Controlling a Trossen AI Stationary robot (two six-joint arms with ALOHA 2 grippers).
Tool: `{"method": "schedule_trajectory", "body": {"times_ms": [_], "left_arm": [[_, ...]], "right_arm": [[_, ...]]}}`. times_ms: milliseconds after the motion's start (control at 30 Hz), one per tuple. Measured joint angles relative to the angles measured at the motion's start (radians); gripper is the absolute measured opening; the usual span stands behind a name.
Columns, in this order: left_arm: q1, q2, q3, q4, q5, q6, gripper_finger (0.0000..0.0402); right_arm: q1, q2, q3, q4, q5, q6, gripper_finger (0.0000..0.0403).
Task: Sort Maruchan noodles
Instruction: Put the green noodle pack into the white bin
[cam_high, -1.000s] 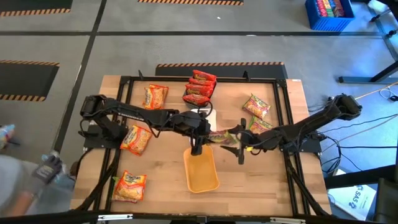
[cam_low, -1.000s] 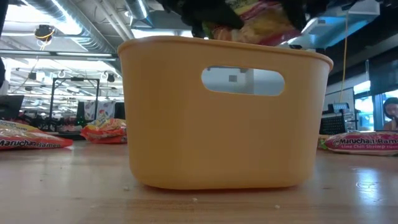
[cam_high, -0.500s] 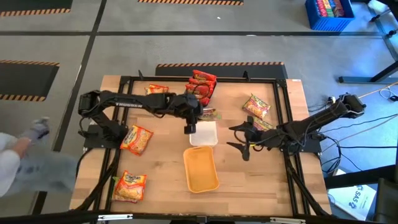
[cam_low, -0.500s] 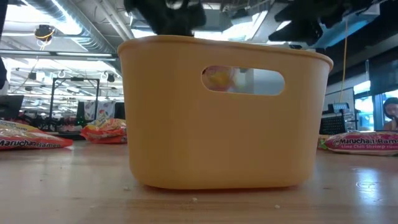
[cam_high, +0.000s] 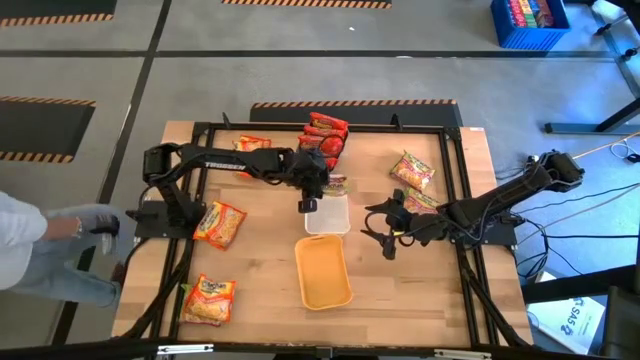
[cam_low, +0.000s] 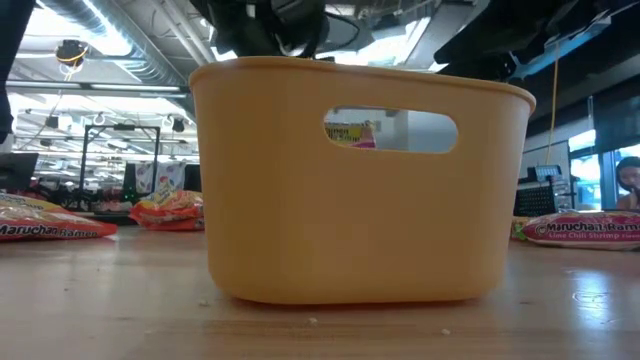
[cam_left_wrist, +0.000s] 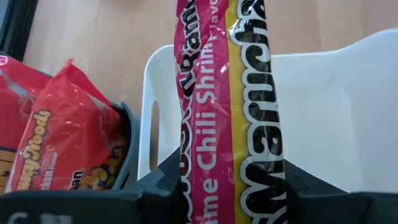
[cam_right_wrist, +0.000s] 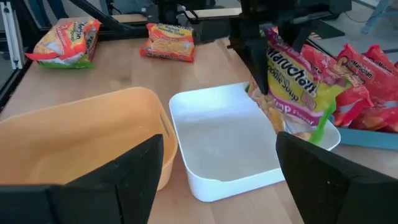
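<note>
A second ago both arms met over the orange tray (cam_high: 323, 272) with a packet between them; now the left gripper (cam_high: 308, 200) alone has it, pinching the lime chili shrimp packet (cam_left_wrist: 230, 118) edge-on between its fingers and holding it over the far end of the white tray (cam_high: 328, 215), which lies directly below the jaws. This suggests a hand-over is done and the drop into the white tray is next. Just behind that gripper sits the blue-grey tray (cam_right_wrist: 367, 135), stacked with red packets (cam_high: 322, 140). To its left on the table lie three orange-yellow packets (cam_high: 220, 223), one mostly hidden under the left arm. The right gripper (cam_high: 385, 228) has pulled back to the right of both trays, fingers spread and empty. Beyond it lie two green-and-red packets (cam_high: 412, 170), one partly under the right arm. Trays: three. The reds look like about three, though the stack hides the exact count.
</note>
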Motion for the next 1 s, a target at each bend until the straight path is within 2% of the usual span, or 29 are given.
{"method": "schedule_trajectory", "body": {"times_ms": [1000], "left_arm": [[0.066,0.056,0.000,-0.026,-0.066,0.015,0.0126]], "right_arm": [[0.000,0.000,0.000,-0.003,0.000,0.021,0.0293]]}}
